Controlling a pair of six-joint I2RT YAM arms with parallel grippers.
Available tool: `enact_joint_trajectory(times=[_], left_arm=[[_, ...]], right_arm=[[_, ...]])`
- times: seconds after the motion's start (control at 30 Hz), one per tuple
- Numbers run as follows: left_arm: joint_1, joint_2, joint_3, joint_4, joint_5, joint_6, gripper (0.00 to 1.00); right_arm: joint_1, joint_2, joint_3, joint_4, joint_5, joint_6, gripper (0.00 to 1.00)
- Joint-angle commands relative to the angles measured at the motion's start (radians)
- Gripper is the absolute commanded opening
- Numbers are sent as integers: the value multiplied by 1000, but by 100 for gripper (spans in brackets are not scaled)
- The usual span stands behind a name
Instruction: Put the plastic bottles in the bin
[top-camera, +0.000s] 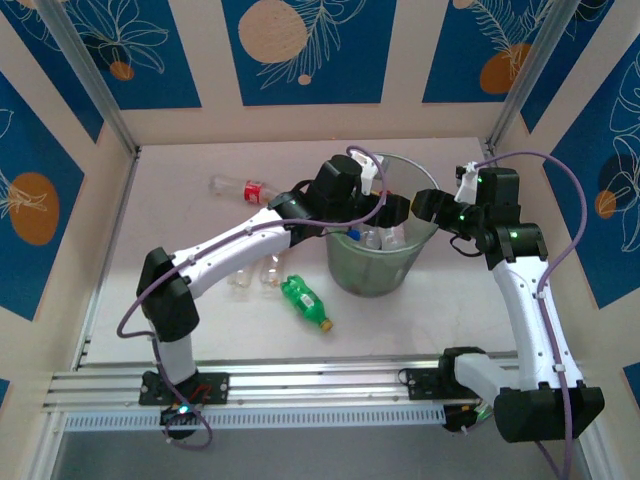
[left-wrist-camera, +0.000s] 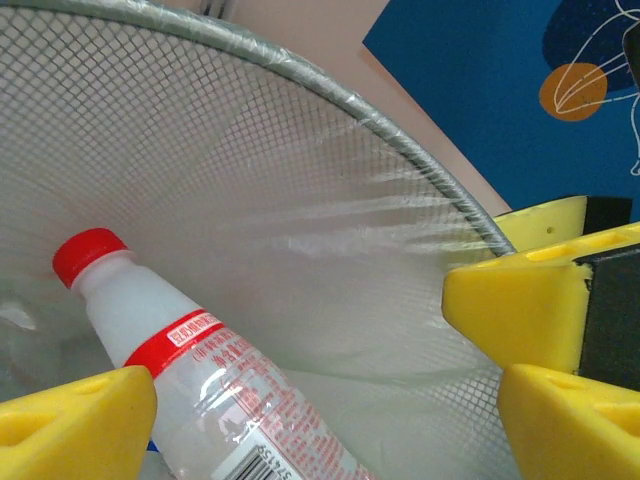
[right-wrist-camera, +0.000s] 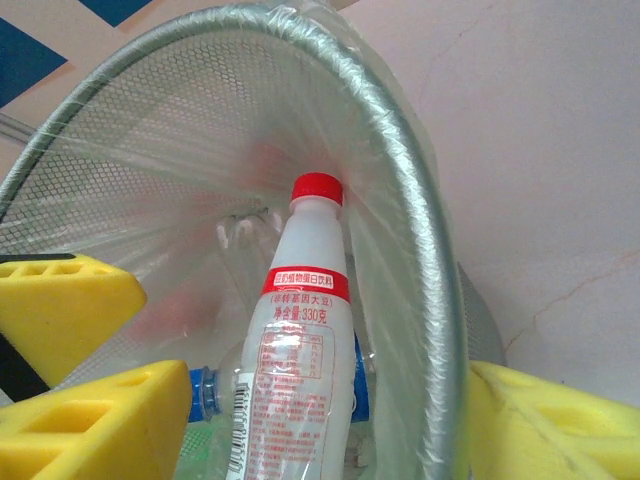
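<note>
The bin (top-camera: 375, 275) is a round mesh basket lined with clear plastic. My left gripper (top-camera: 392, 210) hangs over its mouth, open; in the left wrist view its yellow fingers (left-wrist-camera: 75, 425) stand wide apart with a red-capped, red-labelled plastic bottle (left-wrist-camera: 210, 390) lying loose below them against the bin's wall (left-wrist-camera: 300, 150). My right gripper (top-camera: 430, 205) (right-wrist-camera: 330, 420) is open and straddles the bin's right rim (right-wrist-camera: 425, 250), one finger inside and one outside. The same bottle (right-wrist-camera: 300, 350) leans inside, with a blue-labelled bottle (right-wrist-camera: 205, 392) behind it.
On the table to the left lie a clear red-labelled bottle (top-camera: 240, 187), a green bottle with a yellow cap (top-camera: 303, 300) and clear bottles (top-camera: 255, 275) partly under the left arm. Blue patterned walls enclose the table on three sides.
</note>
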Motion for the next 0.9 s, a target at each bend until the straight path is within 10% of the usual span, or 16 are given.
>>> enact_joint_trajectory(times=[0.0,0.43,0.87], left_arm=[[-14,-28,8,8,4,33,89],[44,-282,-15,-136,-134,172,90],[356,-683,-484,-449,-175,102,86]], right_arm=[[5,7,17,-5,-20,-11,71],[5,7,16,-5,-15,-8,71],[2,1,15,-17,-2,-15,71]])
